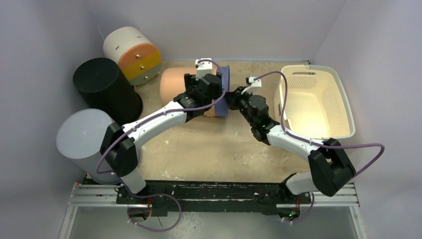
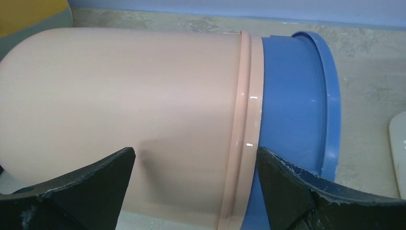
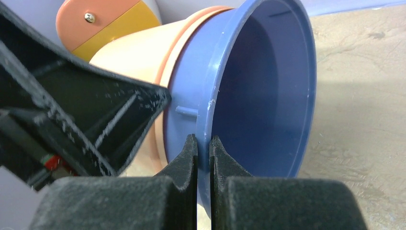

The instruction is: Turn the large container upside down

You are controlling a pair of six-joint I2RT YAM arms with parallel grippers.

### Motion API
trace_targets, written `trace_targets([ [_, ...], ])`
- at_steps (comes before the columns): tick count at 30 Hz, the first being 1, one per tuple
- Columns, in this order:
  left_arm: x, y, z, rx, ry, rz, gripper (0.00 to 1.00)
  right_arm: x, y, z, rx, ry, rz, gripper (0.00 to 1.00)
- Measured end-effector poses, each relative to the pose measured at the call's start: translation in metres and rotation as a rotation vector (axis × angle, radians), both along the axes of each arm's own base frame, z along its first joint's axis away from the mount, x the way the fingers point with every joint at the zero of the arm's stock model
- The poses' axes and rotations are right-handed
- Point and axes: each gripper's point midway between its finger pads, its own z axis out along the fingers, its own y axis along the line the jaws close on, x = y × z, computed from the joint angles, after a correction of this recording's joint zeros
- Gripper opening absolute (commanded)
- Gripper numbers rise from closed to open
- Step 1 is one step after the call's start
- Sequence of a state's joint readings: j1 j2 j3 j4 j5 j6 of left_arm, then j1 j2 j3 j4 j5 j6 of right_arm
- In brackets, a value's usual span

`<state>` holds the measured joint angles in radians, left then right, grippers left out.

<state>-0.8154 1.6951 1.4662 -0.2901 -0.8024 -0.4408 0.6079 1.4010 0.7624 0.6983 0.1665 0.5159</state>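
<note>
The large container lies on its side at the back middle of the table: a peach tub [image 1: 171, 84] with a blue tub [image 1: 225, 82] nested in its mouth, the opening facing right. My left gripper [image 1: 211, 94] is open, its jaws straddling the peach wall [image 2: 119, 96] and the blue band [image 2: 292, 110] from above. My right gripper [image 1: 230, 98] is shut on the blue rim [image 3: 210, 96], one finger inside and one outside. The left gripper [image 2: 196, 167] and right gripper [image 3: 204, 143] also show in their own wrist views.
A white laundry basket [image 1: 318, 99] stands at the right. A black cylinder [image 1: 102, 82], a grey cylinder [image 1: 82, 139] and a cream, orange and yellow drum [image 1: 132, 52] stand at the left, the drum close behind the peach tub.
</note>
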Motion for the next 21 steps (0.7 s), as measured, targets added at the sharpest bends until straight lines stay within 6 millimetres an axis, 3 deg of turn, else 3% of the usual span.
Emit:
trace_targets([
  [10,0.029,0.031,-0.001,-0.132,-0.044,0.061,0.93,-0.01,-0.004,-0.005,-0.03,0.028,0.01,0.0],
  [16,0.041,0.053,-0.004,-0.141,-0.06,0.113,0.93,-0.02,-0.019,-0.004,-0.078,0.034,-0.018,0.0],
  [21,0.043,0.057,-0.005,-0.139,-0.06,0.122,0.93,-0.025,-0.03,-0.003,-0.114,0.046,-0.051,0.0],
])
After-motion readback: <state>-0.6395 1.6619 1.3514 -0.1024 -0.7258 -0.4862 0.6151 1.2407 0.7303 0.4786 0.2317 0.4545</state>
